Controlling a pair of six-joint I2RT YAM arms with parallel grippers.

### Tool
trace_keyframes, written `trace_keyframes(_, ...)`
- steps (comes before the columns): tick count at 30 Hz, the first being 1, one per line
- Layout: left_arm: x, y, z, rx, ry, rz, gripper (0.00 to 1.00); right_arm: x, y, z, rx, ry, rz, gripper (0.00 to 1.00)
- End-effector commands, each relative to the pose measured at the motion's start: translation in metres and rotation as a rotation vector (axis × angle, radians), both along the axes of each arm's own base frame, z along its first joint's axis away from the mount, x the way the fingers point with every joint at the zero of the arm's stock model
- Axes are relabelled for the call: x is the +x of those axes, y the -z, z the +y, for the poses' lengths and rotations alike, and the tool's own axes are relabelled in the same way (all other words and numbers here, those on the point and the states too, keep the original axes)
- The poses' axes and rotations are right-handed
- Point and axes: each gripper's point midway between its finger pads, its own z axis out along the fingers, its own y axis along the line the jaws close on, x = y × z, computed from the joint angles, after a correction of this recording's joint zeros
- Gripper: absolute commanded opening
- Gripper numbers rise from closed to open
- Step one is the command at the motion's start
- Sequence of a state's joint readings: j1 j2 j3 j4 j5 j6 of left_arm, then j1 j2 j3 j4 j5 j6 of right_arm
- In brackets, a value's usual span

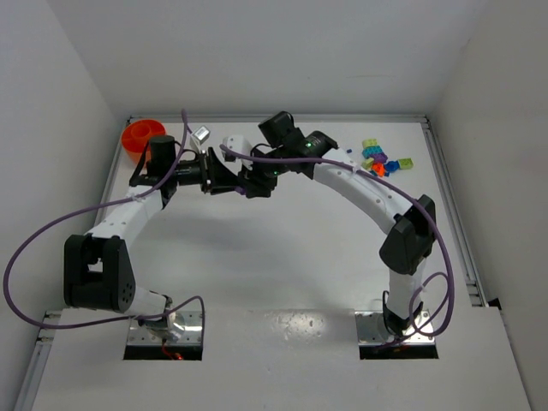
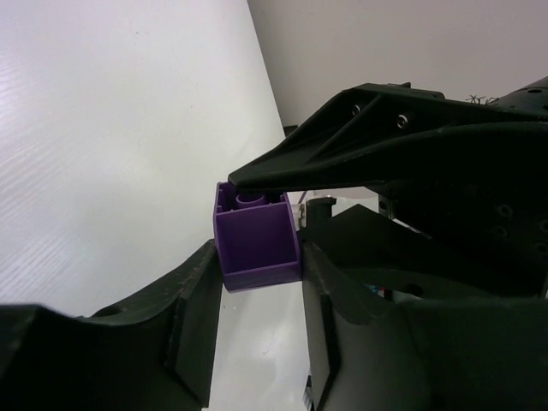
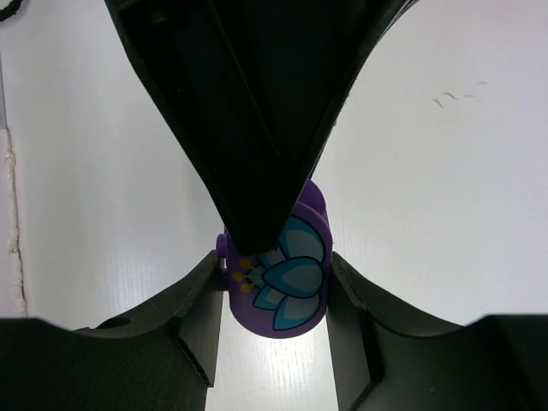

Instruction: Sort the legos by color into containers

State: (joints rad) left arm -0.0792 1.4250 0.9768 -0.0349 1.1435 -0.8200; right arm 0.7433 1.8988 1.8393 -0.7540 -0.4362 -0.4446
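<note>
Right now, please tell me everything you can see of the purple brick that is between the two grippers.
The purple brick is a small cube of glossy plastic. It is hollow underneath, with a round tube inside. One face bears a printed flower with teal petals and yellow dots. It hangs above the white table. The right gripper clamps two of its sides. The left gripper has its fingers against the other two, apparently touching.
</note>
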Motion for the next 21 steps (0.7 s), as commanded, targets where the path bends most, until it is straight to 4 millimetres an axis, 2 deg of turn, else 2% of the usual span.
trace_keyframes(1,-0.008,-0.012,-0.004,-0.02,0.039,-0.059,0.39,-0.001,-0.027,0.004,0.057,-0.015,-0.069,0.2)
trace_keyframes(4,-0.003,-0.009,0.001,0.016,0.012,-0.092,0.33,-0.005,-0.024,0.002,0.054,0.003,-0.039,0.56)
trace_keyframes(9,0.005,-0.007,0.014,0.054,-0.048,-0.122,0.19,-0.012,-0.021,-0.006,0.043,0.016,-0.029,0.59)
trace_keyframes(10,0.005,-0.005,0.015,0.061,-0.057,-0.112,0.19,-0.012,-0.026,-0.008,0.048,0.028,-0.035,0.59)
trace_keyframes(12,0.014,-0.002,0.03,0.096,-0.125,-0.109,0.19,-0.016,-0.022,-0.012,0.04,0.028,-0.027,0.65)
trace_keyframes(13,0.018,-0.002,0.035,0.117,-0.136,-0.135,0.19,-0.015,-0.029,-0.016,0.055,0.057,-0.015,0.66)
trace_keyframes(14,0.02,0.006,0.042,0.156,-0.17,-0.11,0.19,-0.013,-0.026,-0.018,0.057,0.078,0.0,0.68)
trace_keyframes(15,0.027,0.0,0.049,0.191,-0.19,-0.15,0.18,-0.011,-0.031,-0.021,0.059,0.107,-0.006,0.7)
trace_keyframes(16,0.032,-0.003,0.058,0.248,-0.201,-0.23,0.18,-0.006,-0.031,-0.026,0.056,0.137,-0.002,0.7)
trace_keyframes(18,0.044,-0.007,0.077,0.439,-0.204,-0.352,0.18,-0.011,-0.029,-0.039,0.044,0.156,-0.003,0.7)
trace_keyframes(19,0.049,-0.01,0.087,0.508,-0.196,-0.397,0.14,-0.017,-0.019,-0.043,0.027,0.162,0.023,0.7)
trace_keyframes(20,0.05,0.004,0.1,0.609,-0.191,-0.354,0.12,-0.02,-0.017,-0.046,0.022,0.162,0.027,0.7)
trace_keyframes(21,0.061,-0.015,0.114,0.661,-0.211,-0.423,0.1,-0.019,-0.016,-0.053,0.016,0.18,0.025,0.7)
